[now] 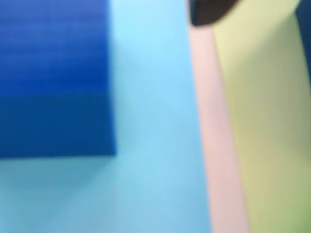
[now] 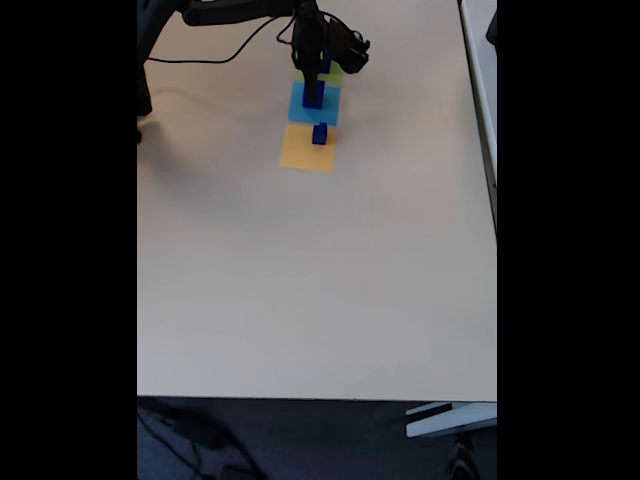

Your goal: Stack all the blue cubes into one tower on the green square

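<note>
In the fixed view my gripper (image 2: 313,76) hangs at the table's far end, directly over a dark blue cube (image 2: 314,96) that stands on a light-blue square (image 2: 300,108). A smaller blue cube (image 2: 319,133) sits on the orange square (image 2: 300,152) nearer the camera. The green square (image 2: 333,74) peeks out just behind the gripper. The blurred wrist view shows the blue cube (image 1: 53,77) large at the left on the light-blue square (image 1: 155,145), and the green square (image 1: 267,121) at the right. One dark fingertip (image 1: 209,12) shows at the top, apart from the cube. The jaws' spacing is not visible.
The three coloured squares lie in a row running away from the camera. A black cable (image 2: 215,55) trails across the table's far left beside the arm. A wide stretch of bare beige table (image 2: 320,290) lies in front. A sliver of dark blue (image 1: 306,34) shows at the wrist view's right edge.
</note>
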You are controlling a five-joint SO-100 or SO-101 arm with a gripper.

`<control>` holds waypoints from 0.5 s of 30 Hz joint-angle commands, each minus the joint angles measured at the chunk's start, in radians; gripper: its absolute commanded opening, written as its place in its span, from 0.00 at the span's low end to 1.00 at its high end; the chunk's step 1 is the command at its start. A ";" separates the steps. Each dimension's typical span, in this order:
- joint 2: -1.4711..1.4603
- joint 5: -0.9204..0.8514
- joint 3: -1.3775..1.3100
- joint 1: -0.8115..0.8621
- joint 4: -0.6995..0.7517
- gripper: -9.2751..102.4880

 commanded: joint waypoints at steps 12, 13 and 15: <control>0.133 -0.015 0.054 0.011 -0.060 0.37; 0.135 -0.014 0.061 0.011 -0.067 0.37; 0.137 -0.012 0.069 0.011 -0.075 0.36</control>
